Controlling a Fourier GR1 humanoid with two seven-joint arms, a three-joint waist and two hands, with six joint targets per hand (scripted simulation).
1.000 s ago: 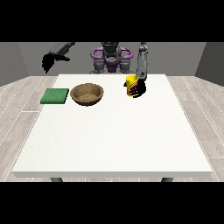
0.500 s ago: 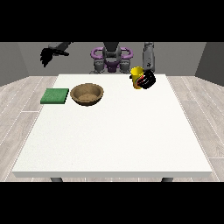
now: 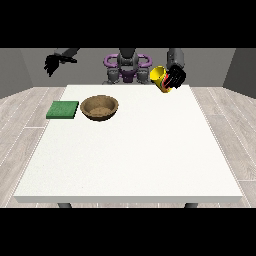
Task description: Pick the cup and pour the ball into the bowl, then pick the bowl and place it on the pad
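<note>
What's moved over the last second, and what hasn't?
The hand at the view's right, curled round the yellow cup, has lifted it off the table and tipped it, mouth toward the view's left. The hand at the view's left has stayed raised in the air, shifting only a little. The bowl and green pad have not moved.

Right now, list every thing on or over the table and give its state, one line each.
cup: yellow, lifted off the table, tilted with its mouth toward the view's left, held by the hand at the view's right.
hand at the view's right: fingers curled round the cup.
bowl: upright on the table, beside the pad.
pad: flat on the table, nothing on it.
hand at the view's left: raised, holding nothing.
ball: not visible.
</note>
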